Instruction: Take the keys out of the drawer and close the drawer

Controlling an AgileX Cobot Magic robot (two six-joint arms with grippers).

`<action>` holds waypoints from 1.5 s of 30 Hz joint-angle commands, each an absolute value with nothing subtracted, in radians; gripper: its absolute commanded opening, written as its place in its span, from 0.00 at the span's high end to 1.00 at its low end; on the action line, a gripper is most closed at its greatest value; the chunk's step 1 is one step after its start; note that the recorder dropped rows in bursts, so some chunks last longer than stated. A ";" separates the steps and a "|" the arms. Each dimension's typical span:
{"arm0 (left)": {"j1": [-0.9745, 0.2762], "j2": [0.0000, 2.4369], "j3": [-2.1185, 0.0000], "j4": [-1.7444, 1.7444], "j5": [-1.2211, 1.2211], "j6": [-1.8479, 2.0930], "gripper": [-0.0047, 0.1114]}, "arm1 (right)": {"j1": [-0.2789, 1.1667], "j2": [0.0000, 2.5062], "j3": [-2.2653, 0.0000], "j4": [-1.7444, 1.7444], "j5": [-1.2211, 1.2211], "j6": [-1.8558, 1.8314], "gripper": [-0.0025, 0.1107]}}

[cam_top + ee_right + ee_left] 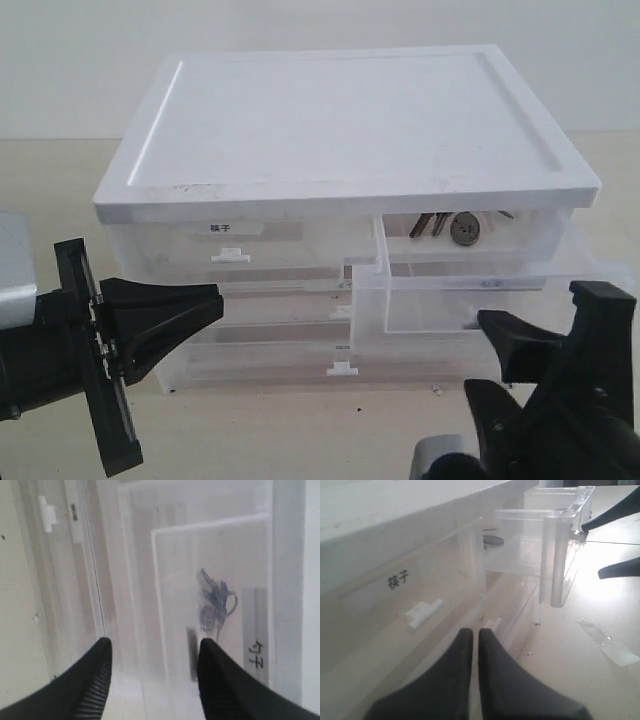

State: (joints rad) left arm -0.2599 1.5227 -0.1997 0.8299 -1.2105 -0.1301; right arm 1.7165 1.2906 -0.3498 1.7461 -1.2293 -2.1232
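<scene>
Right gripper (pixel 152 649) stands with its two ribbed black fingers (pixel 102 670) well apart, clamped on nothing. Just ahead of its fingertips is the front of the drawer (pixel 460 305), a half-width translucent box pulled well out of the white-topped drawer unit (pixel 340 120). Seen from the left wrist camera, one of its fingertips sits right at the drawer's front rim; whether it touches cannot be told. The keys (pixel 215 605) lie farther ahead of this gripper, inside the drawer on its floor and toward its back end. They show as a bluish tangle blurred by the plastic.

Left gripper (pixel 471 634) has its fingers pressed together, holding nothing. It points along the front of the unit, well above the tabletop (pixel 300 430). Close on one flank of it is the shut labelled drawer (pixel 170 250), with black lettering and a white tab handle (pixel 422 614). The open drawer stands farther ahead of its tips. A strip of clear tape (pixel 607 645) lies on the tabletop off to the other flank.
</scene>
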 commanded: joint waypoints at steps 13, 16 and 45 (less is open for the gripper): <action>-0.265 1.521 -0.206 0.838 -1.221 -0.141 0.92 | 1.699 0.804 -0.658 1.734 -1.221 -2.128 0.69; -0.265 1.521 -0.206 0.838 -1.221 -0.141 0.92 | 1.663 0.675 -0.723 1.736 -1.221 -2.128 0.80; -0.265 1.521 -0.206 0.895 -1.221 -0.141 0.92 | 2.362 0.012 -0.721 1.705 -0.678 -2.128 0.98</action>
